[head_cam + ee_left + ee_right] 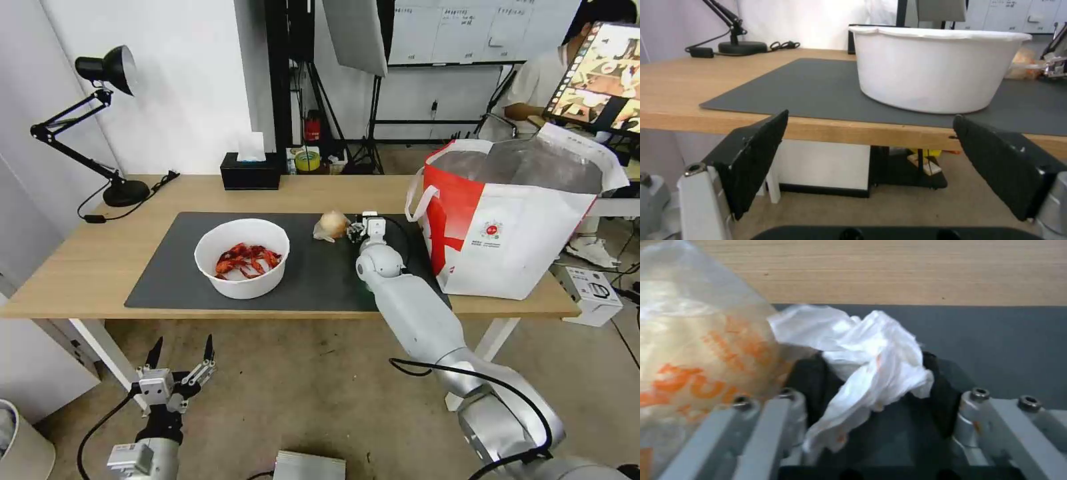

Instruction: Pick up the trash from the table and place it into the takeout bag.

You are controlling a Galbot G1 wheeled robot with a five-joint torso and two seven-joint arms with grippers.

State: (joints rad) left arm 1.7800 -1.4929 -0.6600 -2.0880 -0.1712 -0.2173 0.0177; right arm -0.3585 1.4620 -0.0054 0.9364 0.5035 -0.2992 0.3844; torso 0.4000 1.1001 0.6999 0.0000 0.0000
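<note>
Right hand (876,383) closing on the tissue (862,363), low over the mat (313,267).
We see the wrapped ball (331,225) just beside it; left hand (181,365) released below the counter (100,267) edge, bowl (242,257) well apart.

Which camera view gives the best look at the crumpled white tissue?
The right wrist view: the crumpled white tissue sits large between the fingers of the right gripper, which close on it, beside the clear-wrapped ball. In the head view the gripper hides it. The left wrist view faces the white bowl instead.
</note>
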